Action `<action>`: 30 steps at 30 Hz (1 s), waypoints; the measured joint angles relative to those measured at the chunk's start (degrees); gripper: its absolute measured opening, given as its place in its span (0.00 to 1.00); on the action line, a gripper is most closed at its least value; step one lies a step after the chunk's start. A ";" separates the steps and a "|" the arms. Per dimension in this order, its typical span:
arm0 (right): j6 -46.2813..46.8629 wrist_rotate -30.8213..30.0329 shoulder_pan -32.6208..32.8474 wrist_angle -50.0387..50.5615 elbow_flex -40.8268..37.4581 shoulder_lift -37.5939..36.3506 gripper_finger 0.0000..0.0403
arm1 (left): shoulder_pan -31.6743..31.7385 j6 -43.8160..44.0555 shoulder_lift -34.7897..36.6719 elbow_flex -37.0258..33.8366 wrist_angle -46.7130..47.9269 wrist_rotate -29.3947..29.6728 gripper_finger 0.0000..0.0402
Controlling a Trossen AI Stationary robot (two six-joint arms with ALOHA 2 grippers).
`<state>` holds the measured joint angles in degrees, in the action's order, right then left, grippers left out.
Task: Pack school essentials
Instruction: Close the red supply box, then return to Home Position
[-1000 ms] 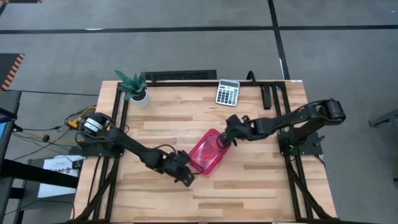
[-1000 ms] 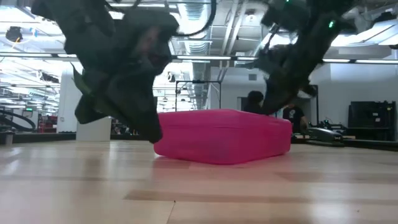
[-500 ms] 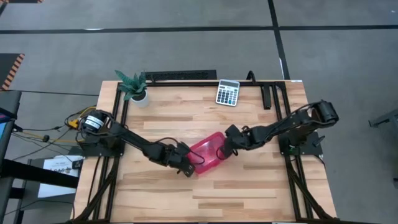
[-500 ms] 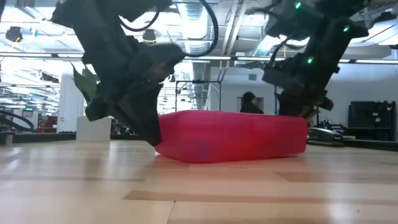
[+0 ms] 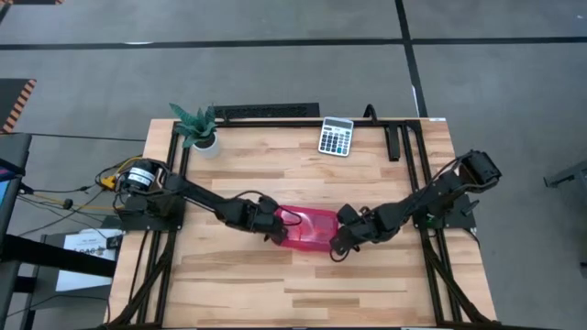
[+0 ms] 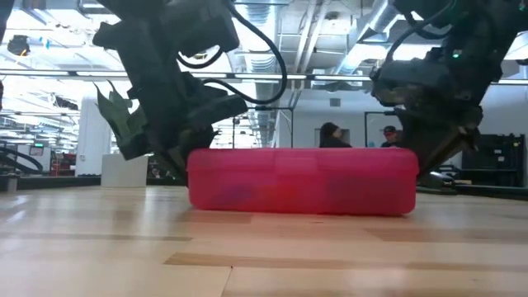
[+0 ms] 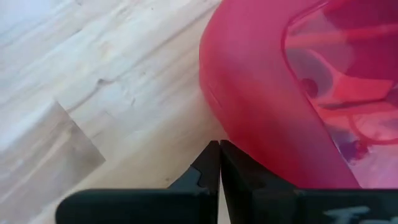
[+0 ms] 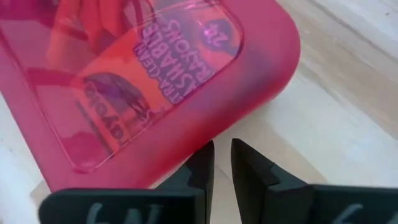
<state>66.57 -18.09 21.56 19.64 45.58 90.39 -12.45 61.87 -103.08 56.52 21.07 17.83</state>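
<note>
Between the left gripper [image 5: 273, 229] and right gripper [image 5: 337, 246], the left pinched shut, the right nearly shut, both empty, the red case [image 5: 310, 228] has swung square. Closed, with the crayon box [image 8: 134, 81] visible inside, it suggests packing is nearly finished.

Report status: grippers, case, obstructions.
Left gripper shut, at the left end of the case. Right gripper nearly shut, empty, at its right end. Case closed, flat on table; crayon box inside. Nothing in the way.

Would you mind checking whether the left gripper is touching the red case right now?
Cannot tell. In the left wrist view the left gripper, jaws shut, sits right at the red case edge, but neither contact nor a gap shows plainly.
</note>
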 joint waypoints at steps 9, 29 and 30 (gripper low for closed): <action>2.10 -2.82 0.77 1.31 0.04 -2.65 0.17 | 0.91 -0.35 1.14 0.12 0.94 -6.36 0.00; -6.75 -6.60 -3.99 7.11 0.22 -20.03 0.17 | 1.28 -3.86 25.99 0.51 13.22 0.71 0.00; -6.92 -6.45 -4.24 6.34 0.22 -19.03 0.17 | 1.46 -4.09 24.97 0.41 13.91 0.45 0.00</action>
<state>59.65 -24.53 17.32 25.98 45.80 71.36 -10.98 57.78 -78.11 56.93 34.98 18.27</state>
